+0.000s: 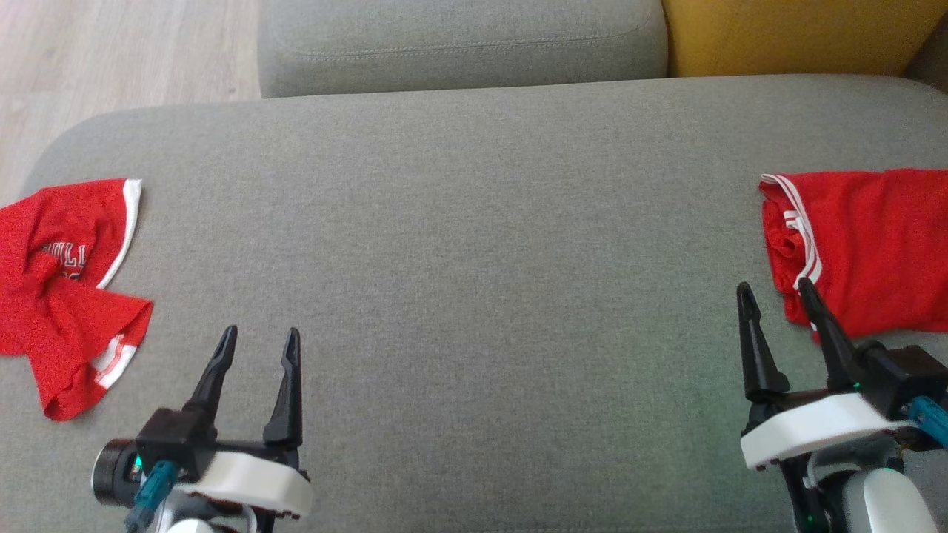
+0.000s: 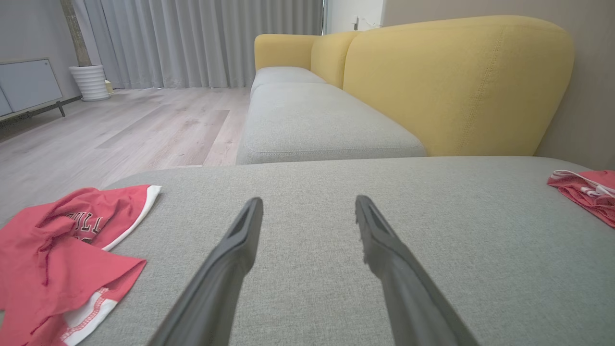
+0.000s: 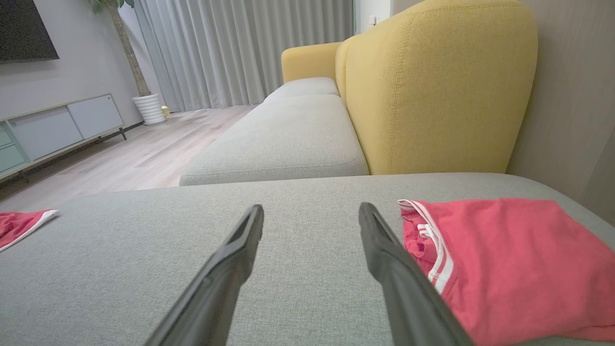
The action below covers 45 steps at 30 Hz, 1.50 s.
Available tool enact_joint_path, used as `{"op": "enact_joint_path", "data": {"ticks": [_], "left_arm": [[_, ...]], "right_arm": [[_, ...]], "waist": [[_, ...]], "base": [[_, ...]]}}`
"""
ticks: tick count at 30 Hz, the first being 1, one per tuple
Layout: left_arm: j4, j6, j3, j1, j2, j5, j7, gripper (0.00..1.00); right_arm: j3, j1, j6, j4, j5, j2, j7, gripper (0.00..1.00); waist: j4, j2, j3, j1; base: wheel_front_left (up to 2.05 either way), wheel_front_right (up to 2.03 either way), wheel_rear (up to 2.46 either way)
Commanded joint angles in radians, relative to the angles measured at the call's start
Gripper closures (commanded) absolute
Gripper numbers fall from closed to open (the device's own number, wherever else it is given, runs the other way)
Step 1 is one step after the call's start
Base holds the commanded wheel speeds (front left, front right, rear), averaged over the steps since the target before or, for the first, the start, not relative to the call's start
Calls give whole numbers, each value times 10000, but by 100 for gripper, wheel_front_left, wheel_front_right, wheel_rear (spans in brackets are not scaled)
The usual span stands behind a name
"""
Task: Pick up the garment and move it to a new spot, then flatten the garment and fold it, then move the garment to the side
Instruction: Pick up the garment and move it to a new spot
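Observation:
A crumpled red garment (image 1: 59,289) with white trim and dark lettering lies at the left edge of the grey cushion (image 1: 474,259); the left wrist view has it at lower left (image 2: 62,254). A second red garment (image 1: 866,244) with white stripes lies flat and folded at the right edge, and fills the lower right of the right wrist view (image 3: 504,259). My left gripper (image 1: 261,337) stands open over bare cushion, to the right of the crumpled garment, its jaws apart (image 2: 308,202). My right gripper (image 1: 774,289) is open too, its right finger over the folded garment's near-left corner (image 3: 311,209).
Behind the grey cushion lies another grey seat (image 1: 459,44) and a yellow backrest (image 1: 800,33). Wooden floor (image 1: 111,59) runs off to the left. The wrist views show curtains (image 2: 206,38), a low cabinet (image 3: 62,125) and a white plant pot (image 2: 90,81) far off.

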Motion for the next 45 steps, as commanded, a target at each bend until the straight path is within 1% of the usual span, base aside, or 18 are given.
{"op": "enact_joint_path", "data": {"ticks": [1, 11, 16, 20, 31, 34, 35, 41, 45], "left_arm": [[-362, 78, 280, -525, 150, -65, -33, 0], [-350, 135, 225, -590, 161, -108, -85, 0], [-359, 97, 167, -729, 133, -161, -118, 0], [-373, 119, 157, -854, 82, -190, -151, 0], [-281, 176, 160, -1138, -119, -258, -221, 0], [-280, 168, 194, -1182, -112, -249, -229, 0], [-280, 168, 194, -1182, -112, -249, -229, 0], [-336, 195, 306, -1094, -43, -220, -235, 0], [-361, 184, 367, -990, -6, -226, -237, 0]], "right_arm": [[205, -313, -9, -424, 1, -26, 15, 0], [157, -318, -9, -447, -3, -26, 52, 0], [45, -258, -9, -477, -104, -26, 66, 0], [78, -225, -9, -672, -362, -26, 171, 0], [347, -62, -9, -1268, -595, -26, 534, 0], [457, -25, -9, -1309, -586, -26, 591, 0], [457, -25, -9, -1309, -586, -26, 591, 0], [593, -5, -9, -1249, -503, -26, 602, 0], [576, 35, -9, -1152, -455, -26, 559, 0]], "waist": [[6, -1, 9, 1], [35, -1, 45, 1], [316, -1, 74, 1], [809, -1, 108, 1], [2873, -1, 65, 1], [3347, -1, 24, 1], [3347, -1, 24, 1], [3976, -1, -54, 1], [4186, -1, -144, 1]], "base": [[0, 0, 0], [0, 0, 0], [0, 0, 0], [0, 0, 0], [0, 0, 0], [0, 0, 0], [0, 0, 0], [0, 0, 0], [0, 0, 0]]}}
